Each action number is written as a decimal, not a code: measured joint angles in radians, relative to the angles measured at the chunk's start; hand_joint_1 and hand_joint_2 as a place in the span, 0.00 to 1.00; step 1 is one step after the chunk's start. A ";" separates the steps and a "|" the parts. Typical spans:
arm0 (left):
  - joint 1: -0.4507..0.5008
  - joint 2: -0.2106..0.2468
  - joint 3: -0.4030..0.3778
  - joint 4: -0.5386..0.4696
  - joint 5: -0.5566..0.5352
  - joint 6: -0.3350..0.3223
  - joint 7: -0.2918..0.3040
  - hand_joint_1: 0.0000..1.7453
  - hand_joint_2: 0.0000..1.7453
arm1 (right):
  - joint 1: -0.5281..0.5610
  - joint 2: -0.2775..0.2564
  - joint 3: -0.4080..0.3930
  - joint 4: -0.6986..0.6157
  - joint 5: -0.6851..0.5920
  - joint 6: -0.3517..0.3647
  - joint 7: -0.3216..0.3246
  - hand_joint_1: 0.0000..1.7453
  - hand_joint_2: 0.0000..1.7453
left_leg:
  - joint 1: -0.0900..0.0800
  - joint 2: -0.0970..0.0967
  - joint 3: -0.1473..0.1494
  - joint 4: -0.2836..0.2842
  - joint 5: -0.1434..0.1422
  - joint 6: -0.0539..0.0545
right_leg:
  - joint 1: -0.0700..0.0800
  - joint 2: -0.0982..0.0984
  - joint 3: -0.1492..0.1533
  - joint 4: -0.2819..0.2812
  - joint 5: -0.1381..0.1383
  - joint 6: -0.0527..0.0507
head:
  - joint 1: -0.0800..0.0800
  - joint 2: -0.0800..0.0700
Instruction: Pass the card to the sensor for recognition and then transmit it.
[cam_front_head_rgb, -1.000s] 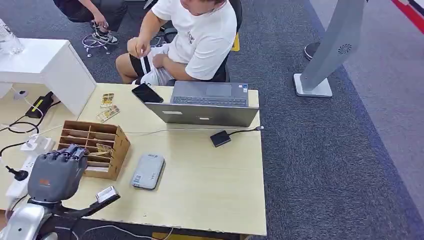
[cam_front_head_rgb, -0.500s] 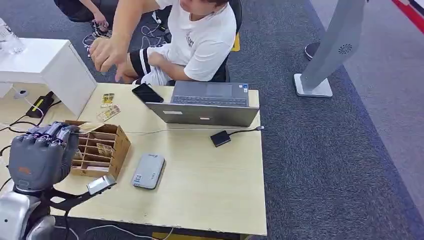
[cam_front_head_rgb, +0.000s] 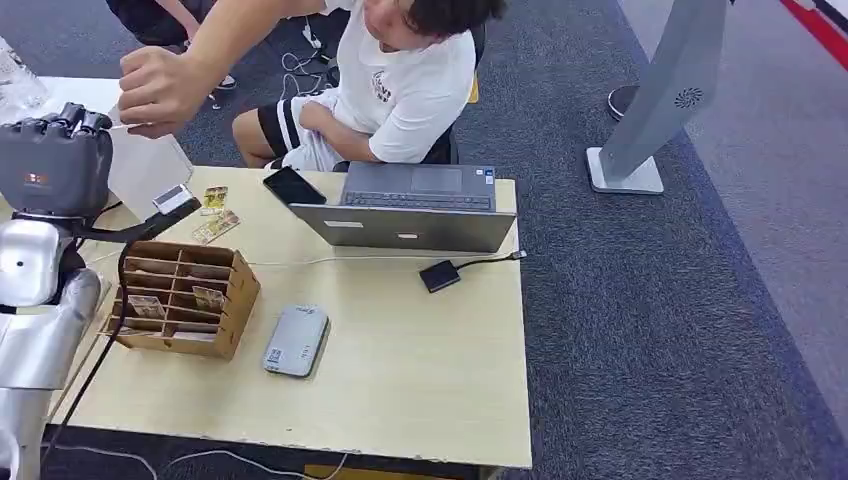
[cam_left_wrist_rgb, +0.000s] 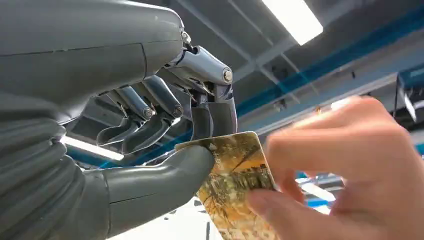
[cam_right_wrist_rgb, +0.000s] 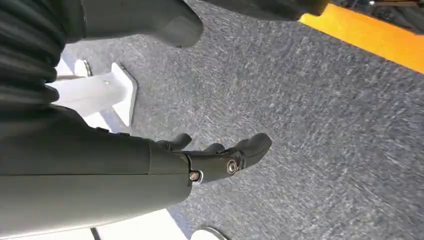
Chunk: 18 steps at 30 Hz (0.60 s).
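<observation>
My left hand (cam_front_head_rgb: 55, 165) is raised high at the table's far left. In the left wrist view my left hand (cam_left_wrist_rgb: 165, 150) pinches a yellow-brown picture card (cam_left_wrist_rgb: 235, 175) between thumb and finger. A person's hand (cam_left_wrist_rgb: 340, 165) grips the same card from the other side; from above, that hand (cam_front_head_rgb: 160, 90) sits right against my fingers. The grey flat sensor (cam_front_head_rgb: 297, 341) lies on the table beside the wooden card box (cam_front_head_rgb: 185, 297). My right hand (cam_right_wrist_rgb: 220, 160) hangs over the grey carpet with fingers loosely extended, holding nothing.
A seated person (cam_front_head_rgb: 400, 80) leans over the far table edge. A laptop (cam_front_head_rgb: 420, 205), a black phone (cam_front_head_rgb: 294, 186), loose cards (cam_front_head_rgb: 215, 212) and a small black device (cam_front_head_rgb: 440, 276) on a cable lie on the table. A white box (cam_front_head_rgb: 140, 165) stands far left.
My left hand has lifted from the wooden box up and away with the card. The person's arm has stretched out to it and taken hold of the card.
</observation>
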<state>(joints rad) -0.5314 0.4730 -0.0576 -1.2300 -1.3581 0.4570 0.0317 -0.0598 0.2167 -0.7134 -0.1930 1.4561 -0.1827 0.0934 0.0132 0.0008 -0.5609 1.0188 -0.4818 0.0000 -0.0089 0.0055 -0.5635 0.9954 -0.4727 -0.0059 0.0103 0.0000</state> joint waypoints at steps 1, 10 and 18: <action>-0.009 0.000 -0.005 0.020 0.000 0.002 0.000 1.00 1.00 | 0.000 -0.001 0.000 0.000 0.000 0.000 0.000 0.00 1.00 | 0.000 0.000 0.000 0.000 0.000 0.000 | 0.000 0.000 0.000 0.000 0.000 0.000 | 0.001 0.000; -0.024 0.003 -0.017 0.113 0.020 0.009 0.004 0.00 1.00 | 0.000 -0.004 0.000 0.000 -0.005 0.000 -0.003 0.00 1.00 | 0.000 0.001 -0.002 0.000 0.000 0.000 | 0.000 0.001 -0.001 0.000 0.000 0.000 | 0.000 0.000; 0.005 0.006 -0.017 0.136 0.054 0.061 0.000 0.00 1.00 | 0.001 -0.006 0.000 0.000 -0.005 -0.003 0.002 0.00 1.00 | 0.000 0.001 -0.002 0.000 0.000 0.000 | 0.000 0.001 -0.002 0.000 0.000 0.000 | 0.000 0.000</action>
<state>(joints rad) -0.5267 0.4788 -0.0744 -1.0937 -1.3043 0.5180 0.0313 -0.0588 0.2110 -0.7134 -0.1926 1.4515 -0.1858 0.0950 0.0133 0.0015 -0.5628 1.0188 -0.4821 0.0003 -0.0089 0.0062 -0.5652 0.9953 -0.4728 -0.0059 0.0107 0.0000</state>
